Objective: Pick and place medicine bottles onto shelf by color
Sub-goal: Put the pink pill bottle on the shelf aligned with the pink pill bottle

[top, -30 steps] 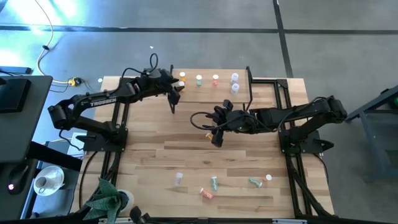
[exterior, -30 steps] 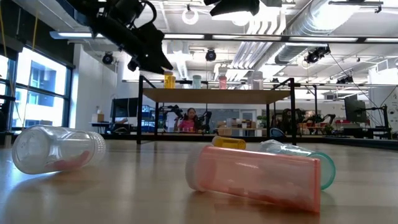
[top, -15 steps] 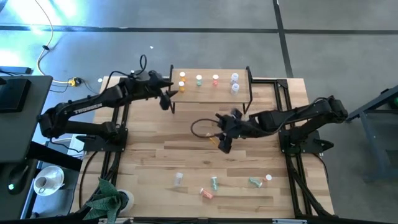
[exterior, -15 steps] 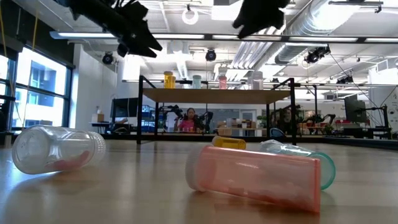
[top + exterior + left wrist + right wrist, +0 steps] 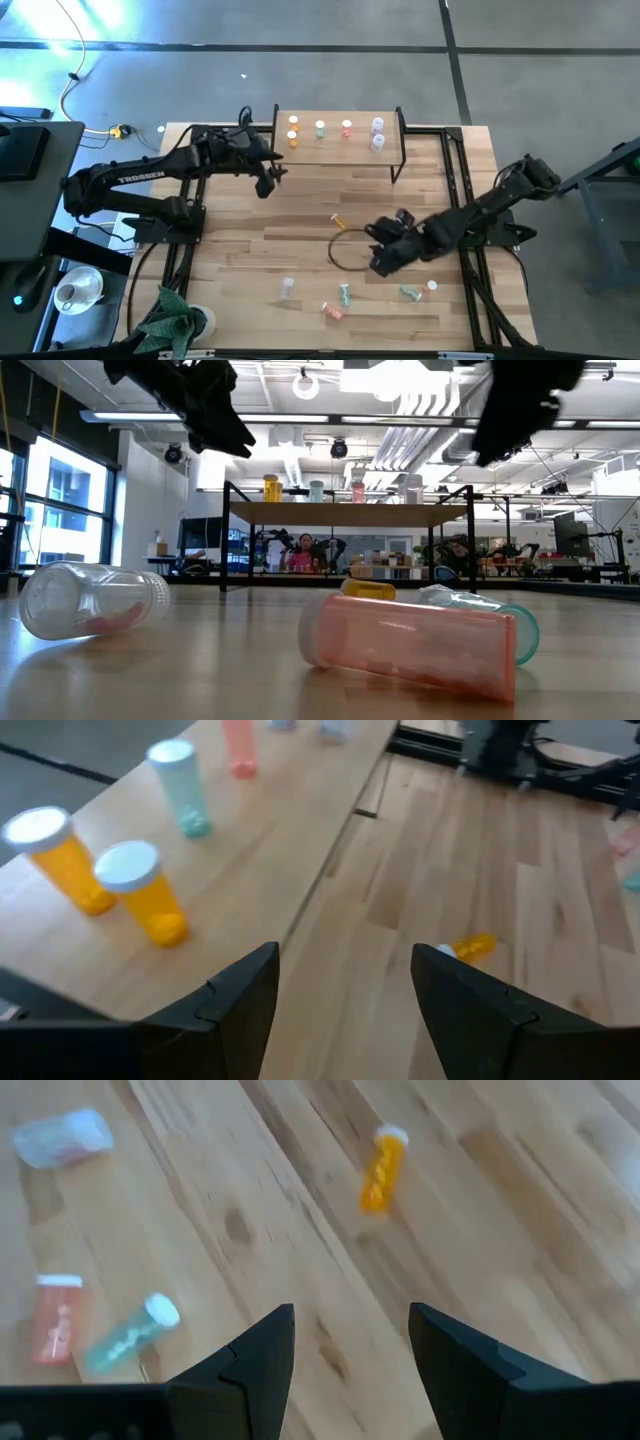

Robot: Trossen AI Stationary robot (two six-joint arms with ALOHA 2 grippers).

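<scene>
The shelf (image 5: 340, 150) stands at the table's far middle. On it stand two orange bottles (image 5: 145, 892), a green one (image 5: 320, 127), a pink one (image 5: 347, 127) and two white ones (image 5: 377, 133). One orange bottle (image 5: 338, 222) lies on its side mid-table. Near the front edge lie a clear bottle (image 5: 288, 287), a pink one (image 5: 332, 311) and two green ones (image 5: 345, 294). My left gripper (image 5: 269, 180) hangs open just off the shelf's left near corner. My right gripper (image 5: 379, 264) hangs open above the table, right of the lying orange bottle (image 5: 382, 1170).
A dark cable loop (image 5: 348, 250) sticks out from my right arm. A loose white cap (image 5: 432, 286) sits near the right green bottle (image 5: 410, 292). The black arm frames (image 5: 470, 200) run along both table sides.
My left gripper has drawn back from the shelf's orange bottles, toward the table's near edge and a little left, staying open. My right gripper has swept from mid-table toward the near edge and right, sinking, tipping further down and rolling, still open. No bottle has moved.
</scene>
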